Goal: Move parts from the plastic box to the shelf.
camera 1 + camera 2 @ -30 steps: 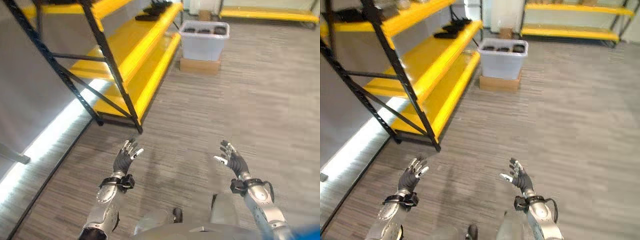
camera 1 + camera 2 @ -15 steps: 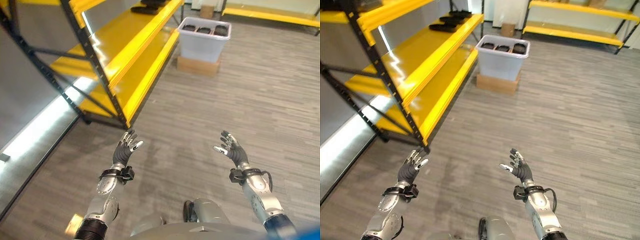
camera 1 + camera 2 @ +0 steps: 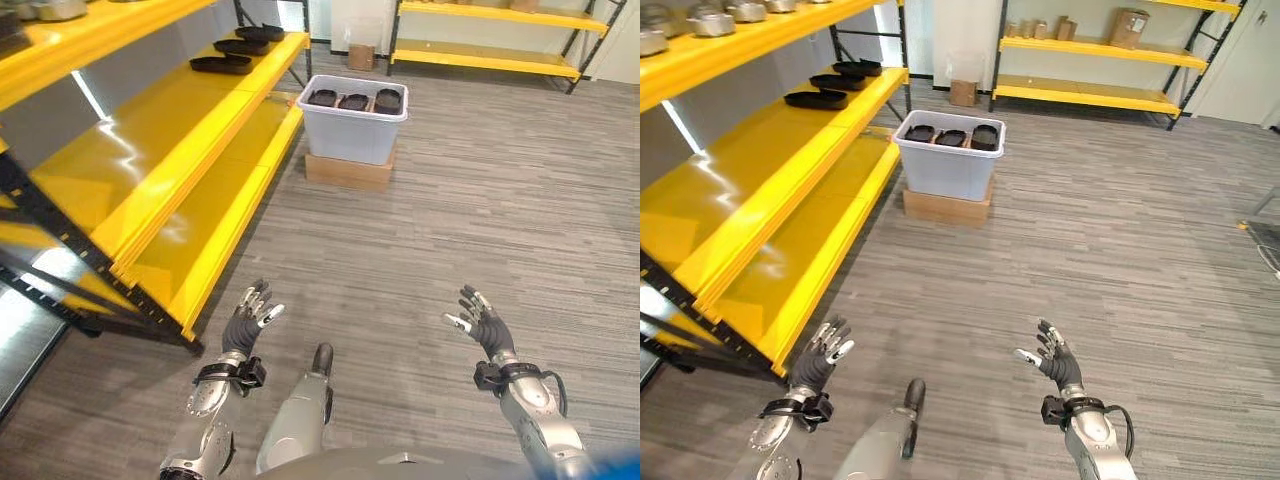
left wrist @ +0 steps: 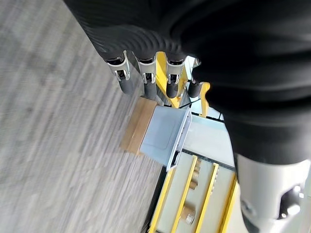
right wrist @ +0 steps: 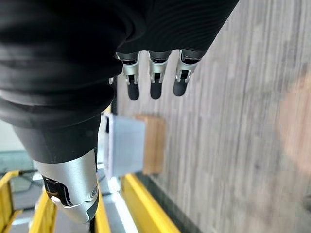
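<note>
A pale grey plastic box [image 3: 356, 135] stands on a flat cardboard base [image 3: 345, 171] across the wooden floor, with three black parts [image 3: 355, 101] lying in its top. More black parts [image 3: 221, 64] rest on the yellow shelf [image 3: 150, 130] at the left. My left hand [image 3: 246, 325] and right hand [image 3: 484, 327] hover low in front of me, both open with straight fingers and holding nothing, well short of the box. Past each hand's fingers, the box also appears in the left wrist view [image 4: 164, 136] and the right wrist view [image 5: 127, 145].
The yellow rack's black frame leg [image 3: 110, 310] stands close to my left hand. A second yellow shelf unit [image 3: 1085, 60] with jars and a carton lines the far wall. Metal pots [image 3: 715, 20] sit on the rack's upper level. Grey plank floor [image 3: 420, 240] stretches between me and the box.
The camera has moved forward and tilted up, so the rack has slid left and the far wall now shows. Both hands stay open in much the same pose.
</note>
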Available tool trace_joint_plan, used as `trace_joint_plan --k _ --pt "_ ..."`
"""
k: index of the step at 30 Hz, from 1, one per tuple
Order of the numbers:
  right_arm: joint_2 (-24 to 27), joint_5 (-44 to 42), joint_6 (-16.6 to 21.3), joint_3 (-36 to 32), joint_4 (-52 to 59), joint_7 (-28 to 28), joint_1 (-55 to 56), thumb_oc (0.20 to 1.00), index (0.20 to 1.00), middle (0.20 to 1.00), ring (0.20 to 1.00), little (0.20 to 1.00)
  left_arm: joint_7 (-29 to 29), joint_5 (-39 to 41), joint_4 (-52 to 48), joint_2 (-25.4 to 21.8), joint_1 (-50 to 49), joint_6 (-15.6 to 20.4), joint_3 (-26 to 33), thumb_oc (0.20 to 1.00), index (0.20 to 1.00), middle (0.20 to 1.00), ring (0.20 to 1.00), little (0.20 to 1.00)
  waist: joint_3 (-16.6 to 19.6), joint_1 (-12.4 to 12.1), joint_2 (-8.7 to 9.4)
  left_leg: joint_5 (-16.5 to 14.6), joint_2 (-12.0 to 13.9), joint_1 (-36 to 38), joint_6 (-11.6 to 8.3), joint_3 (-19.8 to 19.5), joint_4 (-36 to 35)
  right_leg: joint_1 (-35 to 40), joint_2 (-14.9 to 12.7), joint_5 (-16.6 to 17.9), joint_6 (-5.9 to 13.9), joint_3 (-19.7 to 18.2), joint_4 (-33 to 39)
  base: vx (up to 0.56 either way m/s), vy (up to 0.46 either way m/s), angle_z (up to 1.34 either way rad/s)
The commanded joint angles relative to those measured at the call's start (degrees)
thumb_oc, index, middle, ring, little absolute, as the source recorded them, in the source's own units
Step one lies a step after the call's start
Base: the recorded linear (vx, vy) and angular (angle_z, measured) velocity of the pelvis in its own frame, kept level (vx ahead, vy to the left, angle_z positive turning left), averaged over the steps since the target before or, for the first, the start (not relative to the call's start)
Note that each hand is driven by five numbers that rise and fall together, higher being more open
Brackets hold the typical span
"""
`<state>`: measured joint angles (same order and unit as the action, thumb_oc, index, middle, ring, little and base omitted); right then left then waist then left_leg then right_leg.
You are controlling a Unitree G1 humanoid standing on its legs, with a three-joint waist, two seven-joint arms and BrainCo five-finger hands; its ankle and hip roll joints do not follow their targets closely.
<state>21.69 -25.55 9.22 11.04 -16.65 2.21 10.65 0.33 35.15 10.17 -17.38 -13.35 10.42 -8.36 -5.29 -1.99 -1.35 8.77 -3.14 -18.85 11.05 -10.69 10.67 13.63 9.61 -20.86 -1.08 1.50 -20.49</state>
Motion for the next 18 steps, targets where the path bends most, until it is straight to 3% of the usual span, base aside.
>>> trace_joint_plan --k 1,6,9,10,11,14,15,16,17,18 --pt "-1.0 1.7 2.6 -1.8 4.0 -1.7 -3.4 1.0 1.0 1.0 1.0 1.0 -0.7 -1.6 -4.4 -3.5 3.6 3.2 0.5 1.0 1.0 1.0 1.0 1.0 -1.2 -0.4 3.72 -4.7 4.5 1.7 -12.35 0.7 1.5 -10.1 -9.8 8.6 3.25 -2.5 3.9 0.31 0.188 -0.23" --pt "-1.5 2.4 2.0 -1.5 5.1 -2.6 -3.6 1.0 1.0 1.0 1.0 1.0 -1.1 -1.7 -4.8 -4.6 3.1 2.9 0.8 1.0 1.0 1.0 1.0 1.0 0.6 -1.2 4.91 -11.1 0.9 0.0 -9.78 3.7 8.6 -8.7 -14.5 10.1 5.85 -2.6 3.5 0.31 0.237 0.31" --pt "-2.2 2.6 1.8 -1.2 6.1 -3.3 -3.5 1.0 1.0 1.0 1.0 1.0 -0.7 -2.1 -5.1 -5.1 2.6 2.7 1.4 1.0 1.0 1.0 1.0 1.0 1.3 -1.7 5.73 -14.9 -1.1 0.0 -7.56 5.4 11.7 -11.9 -16.5 17.9 8.09 -3.4 -4.8 0.29 0.293 0.12" --pt "-2.5 2.9 2.0 -0.8 6.9 -3.5 -3.3 1.0 1.0 1.0 1.0 1.0 -0.2 -2.6 -5.5 -5.9 2.7 2.5 1.5 1.0 1.0 1.0 1.0 1.0 0.2 -1.1 5.18 -16.4 -2.1 3.1 -5.99 5.2 11.4 -17.0 -15.8 25.7 8.62 -3.7 -15.5 0.28 0.375 -0.03" --pt "-2.6 3.1 2.0 -0.5 6.9 -3.5 -3.2 1.0 1.0 1.0 1.0 1.0 0.2 -2.5 -5.5 -6.1 2.7 2.4 1.4 1.0 1.0 1.0 1.0 1.0 -0.3 -0.5 4.41 -16.5 -2.2 5.1 -5.39 5.0 10.2 -19.3 -15.3 27.7 8.68 -3.0 -19.5 0.28 0.392 0.0" --pt "-2.7 3.1 2.0 -0.4 7.4 -3.7 -3.0 1.0 1.0 1.0 1.0 1.0 0.0 -3.0 -5.6 -6.5 2.6 2.4 1.6 1.0 1.0 1.0 1.0 1.0 -1.9 0.2 3.41 -17.1 -2.8 8.7 -4.47 4.7 8.2 -23.1 -14.7 26.7 8.35 -1.5 -23.6 0.23 0.198 0.41" --pt "-2.3 3.1 2.1 -0.3 7.7 -4.2 -2.3 1.0 1.0 1.0 1.0 1.0 -0.5 -3.5 -5.4 -6.6 2.0 2.4 1.7 1.0 1.0 1.0 1.0 1.0 -2.7 1.7 2.72 -17.7 -3.1 14.0 -4.21 3.1 5.2 -29.4 -12.6 22.8 7.11 0.0 -21.8 0.59 0.241 0.36" --pt "-1.7 3.7 2.2 -0.4 8.1 -3.6 -2.5 1.0 1.0 1.0 1.0 1.0 -0.7 -3.2 -4.9 -6.5 2.0 2.6 2.0 1.0 1.0 1.0 1.0 1.0 -2.7 2.4 2.89 -18.0 -3.3 16.1 -4.55 2.7 3.4 -31.3 -12.5 21.8 6.77 1.3 -14.3 0.51 0.168 0.55" --pt "-1.7 3.7 2.2 -0.4 8.1 -3.6 -2.5 1.0 1.0 1.0 1.0 1.0 -0.7 -3.2 -4.9 -6.5 2.0 2.6 2.0 1.0 1.0 1.0 1.0 1.0 -3.0 2.6 2.76 -18.1 -3.2 16.6 -4.57 2.5 3.3 -30.8 -12.5 21.7 6.73 1.5 -14.2 0.49 -0.012 0.53" --pt "-0.9 4.5 2.7 -1.0 8.8 -3.1 -2.6 1.0 1.0 1.0 1.0 1.0 -0.9 -3.1 -3.9 -5.8 1.6 3.1 2.3 1.0 1.0 1.0 1.0 1.0 -3.1 3.4 3.27 -18.9 -3.7 19.3 -5.46 1.9 1.6 -30.7 -13.6 23.0 7.38 2.4 1.6 0.3 -0.035 0.59"
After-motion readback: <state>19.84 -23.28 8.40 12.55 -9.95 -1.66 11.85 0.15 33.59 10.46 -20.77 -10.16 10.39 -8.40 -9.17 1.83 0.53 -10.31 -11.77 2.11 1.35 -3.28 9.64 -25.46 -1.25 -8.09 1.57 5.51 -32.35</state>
